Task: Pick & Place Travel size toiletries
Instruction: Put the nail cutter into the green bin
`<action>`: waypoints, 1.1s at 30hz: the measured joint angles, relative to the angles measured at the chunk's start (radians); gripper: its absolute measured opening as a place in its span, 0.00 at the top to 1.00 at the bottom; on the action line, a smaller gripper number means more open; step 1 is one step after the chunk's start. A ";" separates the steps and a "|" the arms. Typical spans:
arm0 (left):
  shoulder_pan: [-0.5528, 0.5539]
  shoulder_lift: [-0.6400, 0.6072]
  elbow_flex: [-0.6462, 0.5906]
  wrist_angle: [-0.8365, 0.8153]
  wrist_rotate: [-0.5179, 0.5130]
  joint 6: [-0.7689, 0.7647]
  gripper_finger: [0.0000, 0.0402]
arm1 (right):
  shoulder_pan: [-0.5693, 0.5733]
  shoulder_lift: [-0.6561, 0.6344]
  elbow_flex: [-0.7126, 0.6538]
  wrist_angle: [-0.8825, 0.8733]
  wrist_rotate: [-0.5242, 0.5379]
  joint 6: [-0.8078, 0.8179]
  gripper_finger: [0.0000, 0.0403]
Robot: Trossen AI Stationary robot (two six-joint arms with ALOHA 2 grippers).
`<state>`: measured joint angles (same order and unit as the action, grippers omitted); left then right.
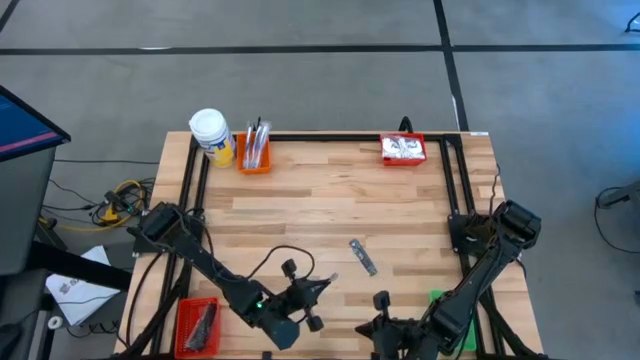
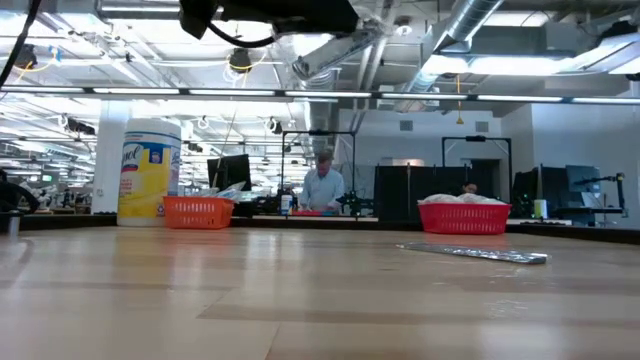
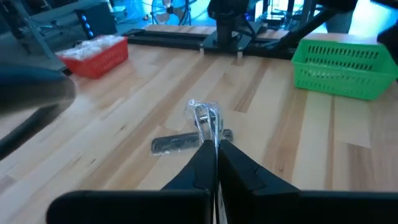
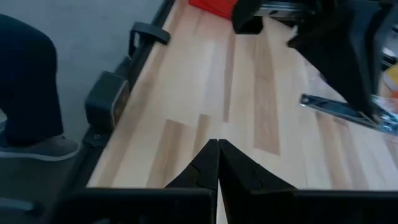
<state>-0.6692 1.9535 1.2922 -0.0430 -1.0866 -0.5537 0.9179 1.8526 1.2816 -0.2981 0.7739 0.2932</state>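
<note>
While your left gripper (image 3: pixel 217 144) hung above the counter (image 1: pixel 330 200), its fingers were pinched shut on a crinkly sachet (image 3: pixel 204 116), lifted clear, presumably for carrying to a bin. A grey bar (image 1: pixel 363 256) lay on the wood just beyond it, not yet picked. Your right gripper (image 4: pixel 218 147) waited closed and empty near the counter's front edge, beside the green bin (image 3: pixel 339 63), out of the way.

Left tool (image 3: pixel 217 144) pinched on silvery sachet (image 3: pixel 204 117); grey bar (image 3: pixel 180 144) beneath.
</note>
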 joint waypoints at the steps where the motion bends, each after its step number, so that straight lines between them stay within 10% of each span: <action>1: -0.003 -0.001 0.000 0.001 -0.005 0.000 1.00 | 0.000 0.000 0.000 0.009 -0.007 -0.011 1.00; 19: -0.060 -0.001 0.000 0.165 -0.050 0.179 1.00 | 0.001 0.000 0.000 0.067 -0.029 -0.093 1.00; 33: -0.134 -0.001 0.000 0.211 -0.144 0.214 1.00 | -0.066 -0.049 -0.246 0.767 -0.301 -0.296 1.00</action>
<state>-0.8028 1.9522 1.2922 0.1676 -1.2304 -0.3397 0.8520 1.8039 1.0359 0.4692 0.4732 -0.0033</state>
